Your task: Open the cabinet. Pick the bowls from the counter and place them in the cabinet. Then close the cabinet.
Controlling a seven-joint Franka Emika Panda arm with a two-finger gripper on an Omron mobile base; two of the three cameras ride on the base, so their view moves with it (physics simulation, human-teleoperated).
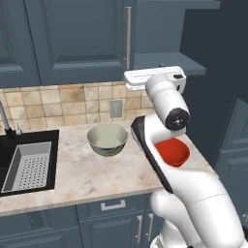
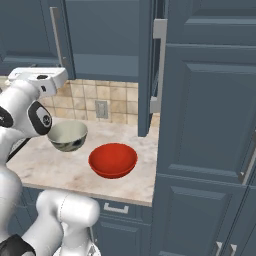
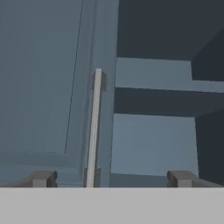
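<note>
The cabinet (image 1: 72, 43) hangs above the counter (image 1: 72, 179). Its left door is shut and carries a silver bar handle (image 3: 94, 127). Its right door (image 2: 145, 65) is swung out, baring the inner shelf (image 3: 153, 74). My gripper (image 3: 111, 178) is open with nothing between its fingers. It is raised in front of the cabinet's lower edge (image 1: 154, 77), facing the left door's handle and the open compartment. The cream-white bowl (image 1: 107, 139) stands on the counter below it. The red bowl (image 2: 113, 160) sits to the right, near the counter's front.
A black sink (image 1: 26, 164) with a perforated insert is set into the counter's left end, with a faucet (image 1: 6, 121) behind it. A tall blue-grey cupboard front (image 2: 210, 125) closes off the right side. Lower drawers and doors (image 1: 114, 213) run under the counter.
</note>
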